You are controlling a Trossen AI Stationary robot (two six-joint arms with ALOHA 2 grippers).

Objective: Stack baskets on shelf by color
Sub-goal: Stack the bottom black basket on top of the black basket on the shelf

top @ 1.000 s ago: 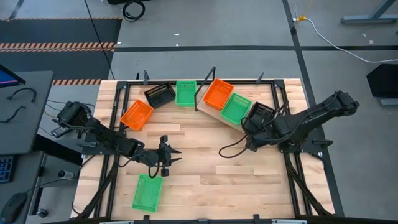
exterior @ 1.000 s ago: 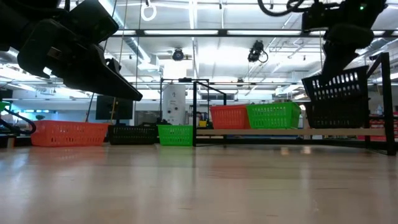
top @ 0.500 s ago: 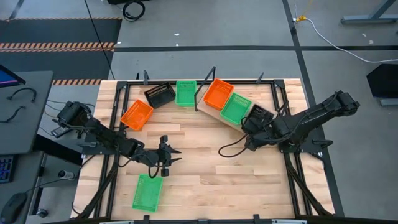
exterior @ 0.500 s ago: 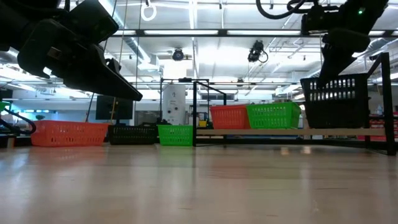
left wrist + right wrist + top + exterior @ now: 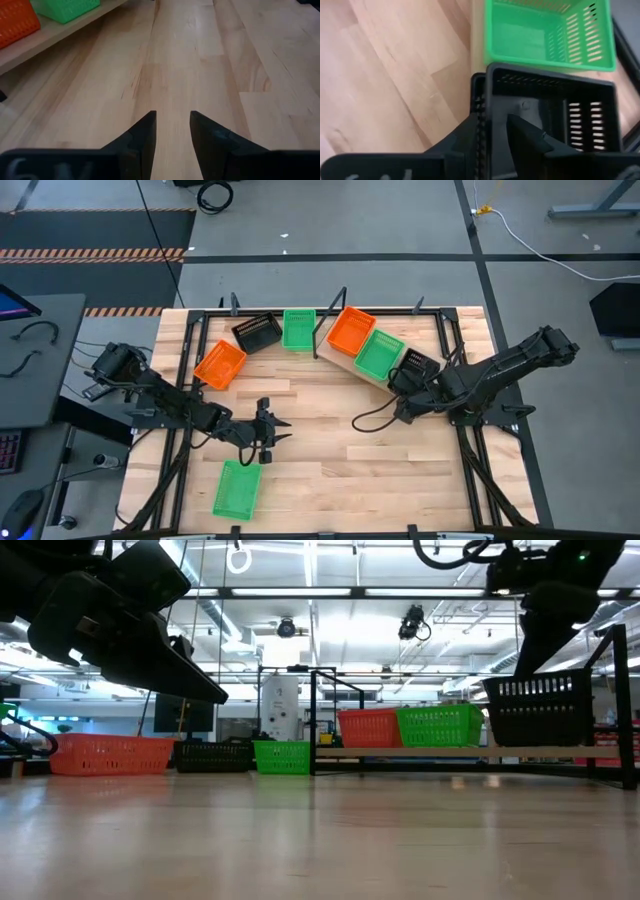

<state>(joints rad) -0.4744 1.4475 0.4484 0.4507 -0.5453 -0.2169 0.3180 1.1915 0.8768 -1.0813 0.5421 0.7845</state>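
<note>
The pale shelf [image 5: 345, 362] lies slantwise at the table's far right and carries an orange basket [image 5: 351, 330], a green basket [image 5: 380, 353] and two stacked black baskets [image 5: 418, 365] in a row. My right gripper [image 5: 492, 130] is open, slanting down over the upper black basket [image 5: 550, 105], with one finger on either side of its end wall. The upper black basket sits level in the lower one, which stands on the shelf [image 5: 450, 751]. My left gripper [image 5: 173, 135] hovers open over bare table near the middle [image 5: 275, 430], holding nothing. My right gripper has one finger [image 5: 525, 137] inside the upper black basket and the other [image 5: 467, 137] outside its end wall [image 5: 485, 107], coming from above at a slant. A gap shows on the inner side. Whether the outer finger touches the wall, I cannot tell.
On the table lie an orange basket [image 5: 220, 364], a black basket [image 5: 257, 332] and a green basket [image 5: 298, 329] at the far left, and a green basket [image 5: 237, 488] near the front edge. A black frame [image 5: 320, 310] rings the table. Bare wood spans the middle.
My right gripper has opened without shifting. The black basket, which hung tilted in its grip over the shelf's right end, has sunk and levelled into the other black basket beside the green basket.
</note>
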